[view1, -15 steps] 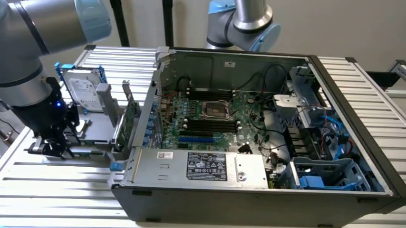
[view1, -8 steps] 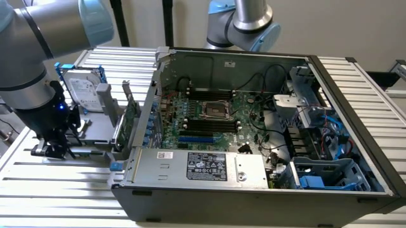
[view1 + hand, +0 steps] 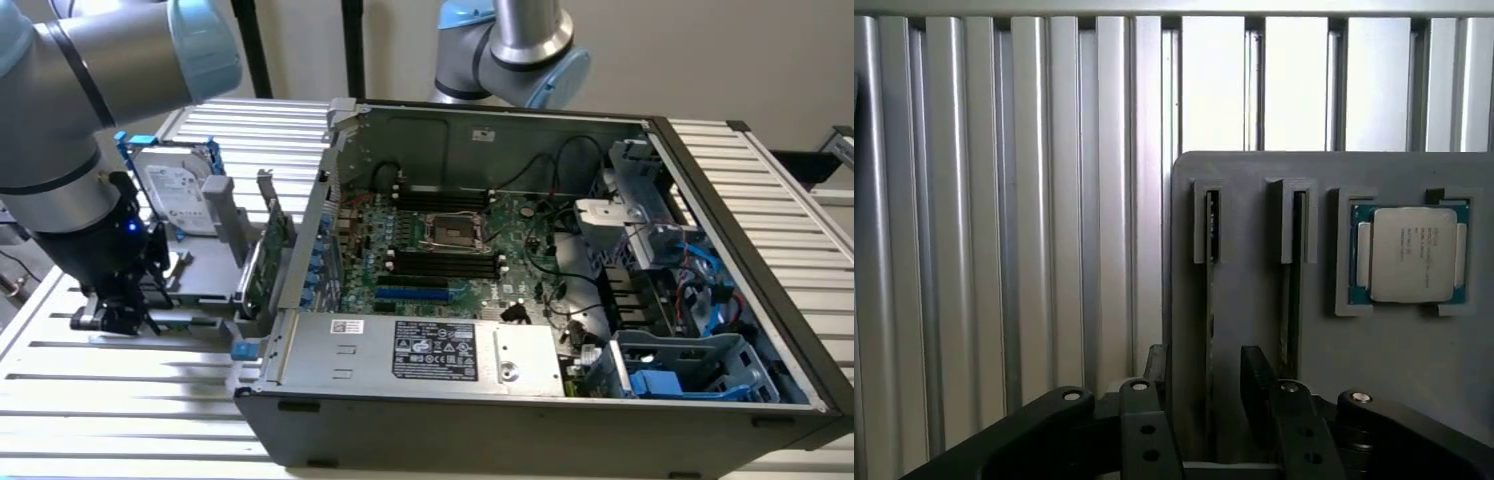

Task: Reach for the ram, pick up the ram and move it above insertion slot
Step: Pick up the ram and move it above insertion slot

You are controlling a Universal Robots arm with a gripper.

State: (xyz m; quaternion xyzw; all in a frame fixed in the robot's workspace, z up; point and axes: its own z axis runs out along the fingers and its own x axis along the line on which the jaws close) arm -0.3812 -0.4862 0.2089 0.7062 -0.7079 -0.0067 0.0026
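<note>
Gripper (image 3: 1206,365): partly open, holding nothing, one finger either side of the ram (image 3: 1210,300), which stands on edge in a gray holder (image 3: 1249,260).

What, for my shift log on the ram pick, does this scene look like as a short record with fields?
gripper: open, low at the grey holder, one finger on each side of the ram
ram: standing on edge in a holder groove, not lifted
second stick: on edge in the neighbouring groove
processor: lying in the holder's recess beside the grooves
insertion slot: black socket on the motherboard inside the open case, apart from the gripper
</note>
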